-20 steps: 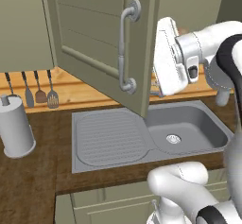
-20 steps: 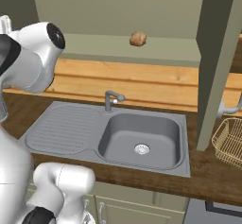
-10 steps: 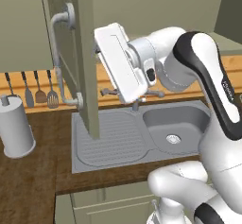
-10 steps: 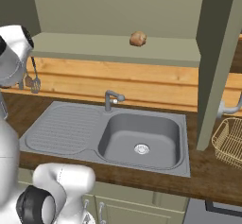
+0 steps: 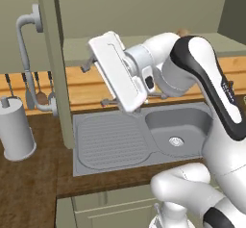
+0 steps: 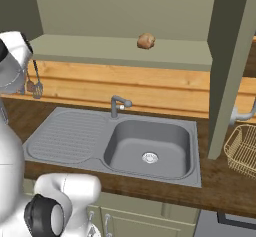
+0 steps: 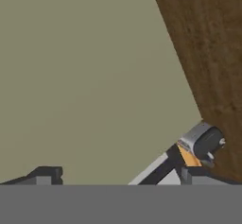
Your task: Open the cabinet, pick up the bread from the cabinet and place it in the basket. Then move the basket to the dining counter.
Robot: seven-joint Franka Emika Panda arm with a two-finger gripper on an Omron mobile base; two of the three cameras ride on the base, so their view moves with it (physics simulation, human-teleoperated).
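Here the cabinet (image 5: 53,78) stands open, its left door swung out edge-on with the curved grey handle (image 5: 29,63) facing away from the arm. The gripper (image 7: 118,171) holds nothing; its fingers are spread wide, pointing at the door's plain green face. The bread (image 6: 146,41) sits alone on the open shelf above the sink (image 6: 147,148), well apart from the hand. The basket (image 6: 242,151) rests on the worktop at far right, beside the other door. The risk, as I judge it: swinging toward the bun, the bulky hand may clip the door or shelf edge. How close it is to the door is hard to tell.
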